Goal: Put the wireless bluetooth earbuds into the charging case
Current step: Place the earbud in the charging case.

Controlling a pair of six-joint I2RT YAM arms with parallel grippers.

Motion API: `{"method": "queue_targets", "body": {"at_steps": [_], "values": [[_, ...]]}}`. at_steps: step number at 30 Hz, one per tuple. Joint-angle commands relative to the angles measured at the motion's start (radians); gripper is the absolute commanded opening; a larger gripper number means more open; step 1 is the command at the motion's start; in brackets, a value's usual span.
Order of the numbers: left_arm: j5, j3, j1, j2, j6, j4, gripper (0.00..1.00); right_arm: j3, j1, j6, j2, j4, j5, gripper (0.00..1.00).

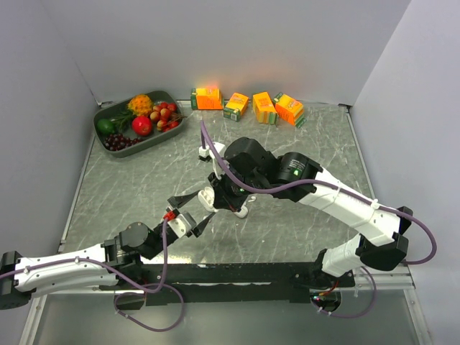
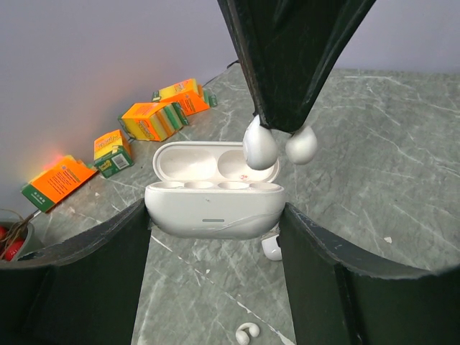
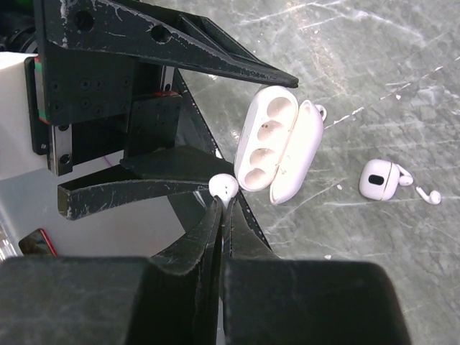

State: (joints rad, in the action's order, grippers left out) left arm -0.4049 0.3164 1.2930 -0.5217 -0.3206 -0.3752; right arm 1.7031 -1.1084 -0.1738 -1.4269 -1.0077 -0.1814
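Note:
The white charging case (image 2: 213,208) is open, its lid tipped back and its wells empty. My left gripper (image 2: 215,215) is shut on it, one black finger on each end. It also shows in the right wrist view (image 3: 277,144) and the top view (image 1: 208,198). My right gripper (image 3: 221,205) is shut on a tiny white earbud (image 3: 223,188). It hangs just above the case's right-hand wells, its two lobes (image 2: 260,144) showing under the right gripper (image 2: 277,122). A second earbud (image 2: 248,333) lies loose on the table. A small white pod (image 3: 379,180) lies beside the case.
Several orange juice cartons (image 1: 248,106) stand in a row along the back wall. A dark tray (image 1: 169,129) of fruit sits at the back left. Grey walls close the table on three sides. Both arms meet mid-table (image 1: 215,198).

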Motion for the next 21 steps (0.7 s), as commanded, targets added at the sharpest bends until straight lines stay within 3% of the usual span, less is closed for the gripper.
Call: {"method": "queue_targets", "body": {"at_steps": [1, 21], "values": [[0.014, 0.049, 0.006, -0.004, -0.008, -0.024, 0.01, 0.015, -0.007, 0.002, -0.018, -0.017, 0.016, 0.00], [0.012, 0.044, 0.005, 0.026, 0.022, -0.011, 0.01, -0.023, -0.001, -0.010, -0.032, 0.034, 0.096, 0.00]]}}
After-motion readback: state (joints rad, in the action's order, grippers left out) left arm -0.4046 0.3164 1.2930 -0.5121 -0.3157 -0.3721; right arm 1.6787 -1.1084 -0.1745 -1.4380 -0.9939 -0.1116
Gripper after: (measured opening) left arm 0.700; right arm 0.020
